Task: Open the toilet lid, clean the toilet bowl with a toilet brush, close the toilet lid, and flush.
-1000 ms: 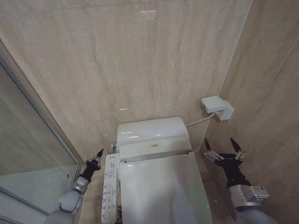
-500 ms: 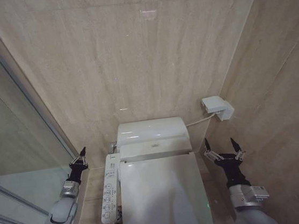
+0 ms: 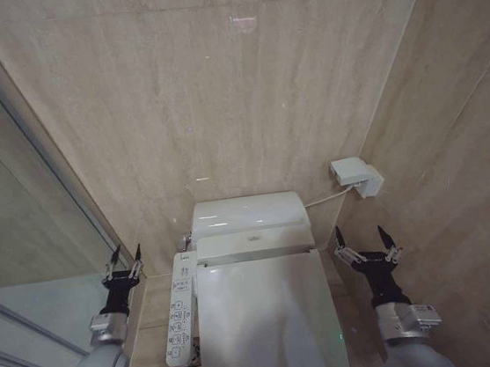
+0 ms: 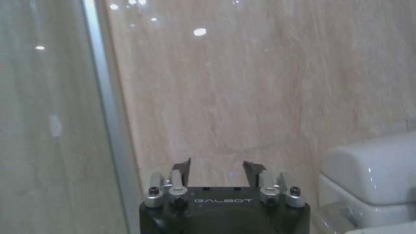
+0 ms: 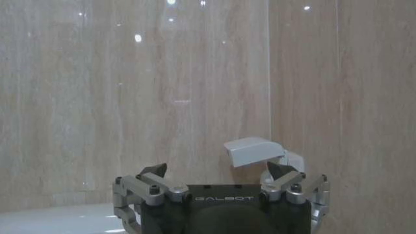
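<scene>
- Beige stone-look walls close in a narrow corner; a glass shower partition [image 3: 22, 244] with a metal frame runs down the robot's left side.
- The toilet lid [image 3: 268, 323] lies shut over the toilet bowl, in front of the white tank [image 3: 247, 217] against the back wall.
- A control panel [image 3: 179, 308] with buttons runs along the toilet's left edge.
- A small white wall box [image 3: 356, 176] is mounted in the right corner, with a cord leading to the tank.
- The left pincer [image 3: 122, 256] is spread, holding nothing, raised beside the partition, apart from the panel.
- The right pincer [image 3: 365, 242] is spread wide, empty, near the right wall beside the toilet's right edge.
</scene>
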You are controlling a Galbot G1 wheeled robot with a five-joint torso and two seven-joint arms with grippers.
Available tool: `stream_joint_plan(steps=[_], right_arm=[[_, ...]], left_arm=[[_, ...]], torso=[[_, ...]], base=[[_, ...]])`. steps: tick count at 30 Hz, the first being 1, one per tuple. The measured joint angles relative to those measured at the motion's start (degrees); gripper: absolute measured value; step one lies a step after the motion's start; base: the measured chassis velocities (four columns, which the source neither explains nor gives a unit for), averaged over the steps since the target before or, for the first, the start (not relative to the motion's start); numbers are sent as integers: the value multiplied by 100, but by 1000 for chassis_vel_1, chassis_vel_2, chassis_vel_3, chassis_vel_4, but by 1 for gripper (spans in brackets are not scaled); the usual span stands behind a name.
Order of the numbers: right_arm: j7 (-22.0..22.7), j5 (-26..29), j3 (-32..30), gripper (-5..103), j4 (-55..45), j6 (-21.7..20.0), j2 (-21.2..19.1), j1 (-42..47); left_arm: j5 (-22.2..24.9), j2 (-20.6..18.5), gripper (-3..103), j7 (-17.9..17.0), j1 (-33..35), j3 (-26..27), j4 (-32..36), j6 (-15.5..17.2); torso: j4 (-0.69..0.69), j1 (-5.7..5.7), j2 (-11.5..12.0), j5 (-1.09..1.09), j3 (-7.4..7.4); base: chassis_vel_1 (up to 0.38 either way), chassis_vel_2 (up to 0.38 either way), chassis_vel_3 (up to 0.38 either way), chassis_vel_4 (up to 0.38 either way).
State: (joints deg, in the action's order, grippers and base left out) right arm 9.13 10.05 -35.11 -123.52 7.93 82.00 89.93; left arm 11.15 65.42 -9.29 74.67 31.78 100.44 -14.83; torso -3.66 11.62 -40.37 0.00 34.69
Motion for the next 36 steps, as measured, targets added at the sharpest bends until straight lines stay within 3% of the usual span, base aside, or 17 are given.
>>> stream_joint_plan(steps=[3, 4, 9, 10, 21, 36], right_arm=[[1, 0, 0, 100, 0, 0, 0, 0], [0, 0, 0, 100, 0, 0, 0, 0], [0, 0, 0, 100, 0, 0, 0, -1], [0, 0, 0, 100, 0, 0, 1, 0], [0, 0, 0, 100, 0, 0, 0, 0], [0, 0, 0, 100, 0, 0, 0, 0]], left_arm=[[-2, 83, 44, -39, 226, 179, 294, 47], [-2, 121, 71, -65, 334, 271, 433, 71], [9, 240, 71, -126, 839, 626, 998, 130], [26, 285, 96, -139, 1016, 744, 1151, 135], [142, 493, 100, -244, 1867, 1066, 1586, -5], [523, 472, 100, -339, 1881, 836, 1859, 268]], torso=[[-1, 0, 0, 1, 0], [-1, 0, 0, 0, 0], [-1, 0, 0, 1, 0], [-2, 0, 0, 1, 0], [-1, 0, 0, 0, 0], [-2, 0, 0, 0, 0]], base=[[0, 0, 0, 0], [0, 0, 0, 0], [0, 0, 0, 0], [0, 0, 0, 0], [0, 0, 0, 0], [0, 0, 0, 0]])
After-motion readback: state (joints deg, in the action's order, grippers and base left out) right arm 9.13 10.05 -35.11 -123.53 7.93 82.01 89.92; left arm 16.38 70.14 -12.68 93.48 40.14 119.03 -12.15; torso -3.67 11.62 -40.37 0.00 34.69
